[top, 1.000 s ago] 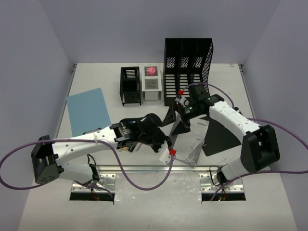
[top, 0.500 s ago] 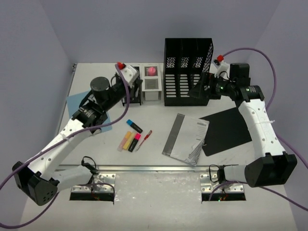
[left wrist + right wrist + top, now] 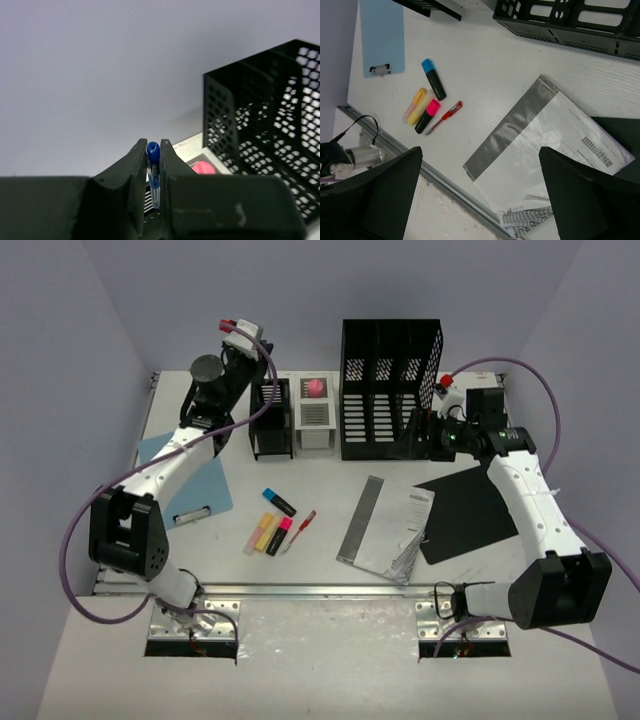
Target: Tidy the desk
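My left gripper (image 3: 252,360) hangs high at the back left of the desk (image 3: 330,575), above the black mesh pen cup (image 3: 271,418). It is shut on a blue pen (image 3: 153,165), which stands upright between the fingers with its rounded cap at the tips (image 3: 153,150). My right gripper (image 3: 420,432) is open at the back right, beside the black magazine file (image 3: 390,388). Its wide-apart fingers (image 3: 480,200) frame the grey mailer (image 3: 540,145) below and hold nothing.
On the desk lie a light blue clipboard (image 3: 195,480), a blue-capped highlighter (image 3: 279,502), a yellow one (image 3: 261,531), a pink one (image 3: 279,535), a red pen (image 3: 300,527) and a black sheet (image 3: 470,510). A white holder with a pink ball (image 3: 315,410) stands by the pen cup.
Both arms have left the middle of the desk. The left has swung to the back left and risen with the blue pen. The right has drawn back beside the magazine file.
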`<state>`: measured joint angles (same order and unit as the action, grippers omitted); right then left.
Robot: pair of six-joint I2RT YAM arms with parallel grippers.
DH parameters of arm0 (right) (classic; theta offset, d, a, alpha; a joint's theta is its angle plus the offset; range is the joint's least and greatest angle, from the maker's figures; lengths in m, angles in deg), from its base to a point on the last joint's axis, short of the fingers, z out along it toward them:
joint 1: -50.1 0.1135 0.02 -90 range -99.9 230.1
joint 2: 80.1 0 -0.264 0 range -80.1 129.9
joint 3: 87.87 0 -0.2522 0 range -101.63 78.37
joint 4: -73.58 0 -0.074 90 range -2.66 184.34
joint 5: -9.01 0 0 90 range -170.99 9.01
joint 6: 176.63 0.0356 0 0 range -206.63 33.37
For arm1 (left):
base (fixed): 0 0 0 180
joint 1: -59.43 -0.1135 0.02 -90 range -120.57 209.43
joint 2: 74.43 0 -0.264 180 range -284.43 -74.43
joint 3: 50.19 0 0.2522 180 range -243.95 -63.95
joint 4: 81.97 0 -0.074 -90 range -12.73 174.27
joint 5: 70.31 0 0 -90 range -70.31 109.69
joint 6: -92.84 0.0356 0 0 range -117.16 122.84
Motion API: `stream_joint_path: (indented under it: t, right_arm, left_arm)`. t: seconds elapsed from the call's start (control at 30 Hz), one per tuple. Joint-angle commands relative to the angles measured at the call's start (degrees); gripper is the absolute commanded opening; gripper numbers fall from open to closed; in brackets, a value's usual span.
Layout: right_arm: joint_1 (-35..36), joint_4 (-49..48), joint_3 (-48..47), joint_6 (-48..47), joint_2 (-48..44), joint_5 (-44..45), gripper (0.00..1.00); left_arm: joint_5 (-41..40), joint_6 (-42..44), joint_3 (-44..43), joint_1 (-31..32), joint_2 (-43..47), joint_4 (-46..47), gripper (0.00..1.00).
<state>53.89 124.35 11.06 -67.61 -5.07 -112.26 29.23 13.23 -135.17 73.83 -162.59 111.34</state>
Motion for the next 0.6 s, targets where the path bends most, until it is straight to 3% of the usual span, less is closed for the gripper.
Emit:
stream_joint_path:
  t: [0.0, 0.57]
  right_arm:
    - [0.08, -3.00, 0.68, -1.88, 0.03, -1.24, 0.99]
    - [0.08, -1.77, 0.60, -5.05, 2.50, -5.56, 0.99]
  left_arm:
    - [3.47, -0.64, -3.75, -2.79, -3.15, 7.03, 0.00]
    - [1.97, -0.20, -7.36, -3.49, -19.06, 8.18, 0.00]
